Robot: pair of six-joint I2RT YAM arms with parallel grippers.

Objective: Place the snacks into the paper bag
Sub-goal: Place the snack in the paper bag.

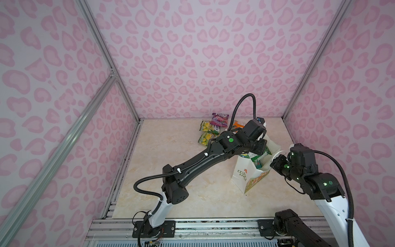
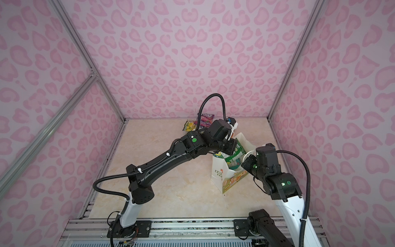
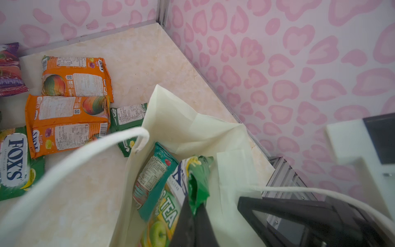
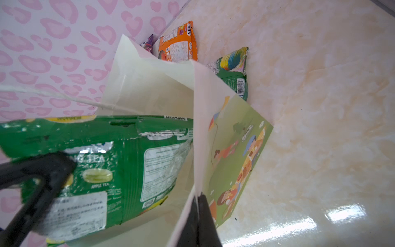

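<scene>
The white paper bag (image 1: 241, 173) (image 2: 218, 173) stands open at the right of the table. My left gripper (image 3: 195, 205) is shut on a green FOX'S apple-tea packet (image 3: 198, 175) (image 4: 128, 160), which hangs in the bag's mouth. Below it inside the bag lies a teal packet (image 3: 154, 171). My right gripper (image 4: 197, 195) is shut on the bag's rim (image 4: 195, 128) at the printed side. Behind the bag on the table lie two orange packets (image 3: 77, 77) (image 3: 66, 124), a dark green one (image 3: 126, 117), a yellow-green FOX'S one (image 3: 15, 162) and a purple one (image 3: 9, 70).
Pink patterned walls (image 1: 192, 53) enclose the table on three sides, and the bag stands near the right wall (image 3: 299, 85). A white cord handle (image 3: 85, 154) arches over the bag's near side. Aluminium rails (image 1: 192, 226) run along the front edge.
</scene>
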